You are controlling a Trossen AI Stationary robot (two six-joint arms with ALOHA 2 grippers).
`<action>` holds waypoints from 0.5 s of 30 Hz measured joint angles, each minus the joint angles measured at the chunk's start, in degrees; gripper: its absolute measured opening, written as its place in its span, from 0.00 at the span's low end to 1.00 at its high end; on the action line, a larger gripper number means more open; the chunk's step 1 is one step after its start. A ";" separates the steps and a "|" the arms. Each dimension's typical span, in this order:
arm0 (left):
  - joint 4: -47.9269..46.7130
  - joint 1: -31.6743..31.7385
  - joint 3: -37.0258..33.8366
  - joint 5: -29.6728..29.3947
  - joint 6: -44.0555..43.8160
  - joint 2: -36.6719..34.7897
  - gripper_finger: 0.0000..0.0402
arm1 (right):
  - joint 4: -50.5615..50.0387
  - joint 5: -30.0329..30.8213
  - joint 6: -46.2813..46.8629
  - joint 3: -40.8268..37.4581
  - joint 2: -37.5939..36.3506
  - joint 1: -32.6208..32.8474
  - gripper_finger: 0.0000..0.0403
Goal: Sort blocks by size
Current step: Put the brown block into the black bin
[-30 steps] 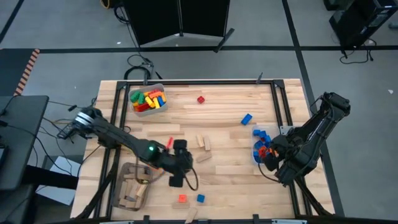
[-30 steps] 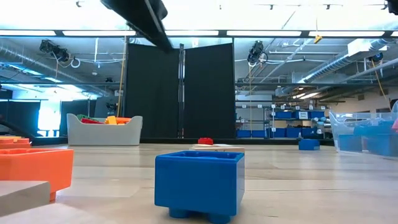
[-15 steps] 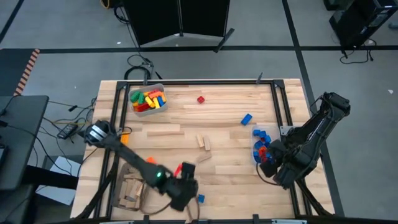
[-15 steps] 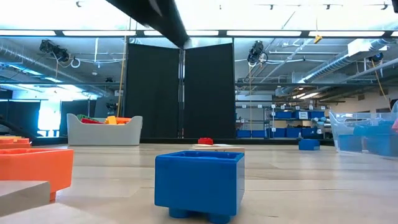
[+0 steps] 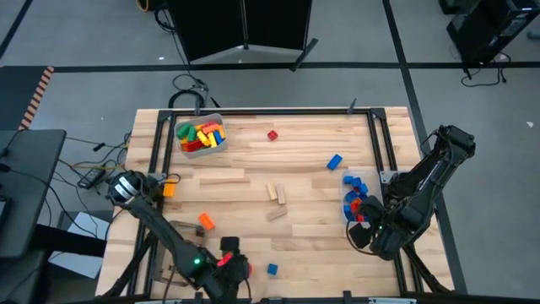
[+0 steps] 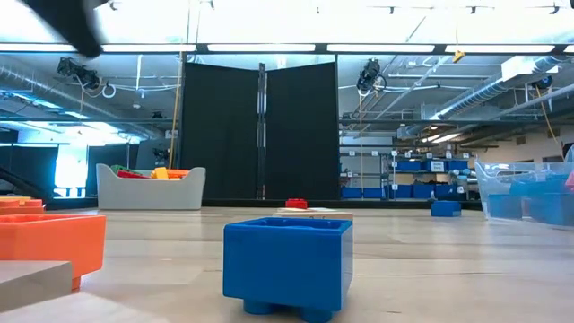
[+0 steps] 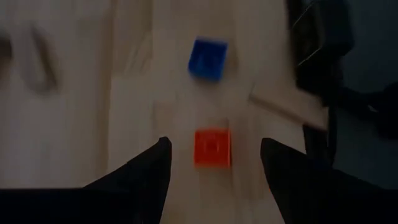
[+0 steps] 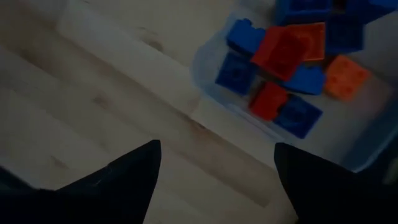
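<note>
The left end effector (image 5: 226, 268) is positioned over the near edge of the bench (image 5: 304, 181), with its two dark fingers (image 7: 140, 180) set apart and nothing clamped between them. In the left wrist view a small red brick (image 7: 212, 148) is seen on the wood, framed in the gap between the fingers and just ahead of them, untouched. A blue brick (image 7: 208, 58) lies farther ahead in the same line; in the high view it (image 5: 272, 269) is found just beside the end effector. An orange brick (image 5: 206, 221) rests on the bench a little behind the arm.

The right end effector (image 5: 364, 230) is held at the right edge of the bench, its fingers (image 8: 130, 174) spread wide and empty. Just ahead of them a clear bin (image 8: 211, 106) is seen, holding blue, red and orange bricks (image 8: 283, 46).

Farther off, three tan wooden pieces (image 5: 275, 193) lie mid-bench, a lone blue brick (image 5: 335, 160) and a lone red brick (image 5: 272, 135) lie beyond them, and a grey bin (image 5: 187, 150) of mixed bricks stands at the far left corner.
</note>
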 joint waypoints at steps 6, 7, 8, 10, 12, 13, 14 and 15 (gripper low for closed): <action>-1.59 -1.61 -2.88 1.35 -13.06 0.00 0.63 | 1.54 1.78 0.04 0.00 0.01 0.00 0.81; -0.47 -1.77 -4.05 2.33 -14.30 0.00 0.63 | 1.54 1.79 0.06 0.00 0.01 0.00 0.80; 1.17 -1.82 -5.29 3.56 -15.22 0.00 0.63 | 1.63 1.81 0.06 0.00 0.01 0.00 0.80; 4.99 -1.83 -7.86 5.44 -15.87 0.00 0.63 | 1.92 1.83 0.06 0.00 0.01 0.00 0.80; 8.42 -1.83 -9.72 5.75 -16.79 0.00 0.63 | 1.98 1.85 0.02 0.00 0.01 0.00 0.80; 9.94 -1.81 -10.35 5.73 -16.88 0.00 0.63 | 1.97 1.85 -0.01 0.00 0.01 0.00 0.80; 10.90 -1.79 -10.79 5.73 -16.91 0.00 0.63 | 1.97 1.86 -0.01 0.00 0.01 0.00 0.80; 11.46 -1.68 -11.18 5.73 -16.94 0.00 0.63 | 1.95 1.89 -0.01 0.00 0.01 0.00 0.81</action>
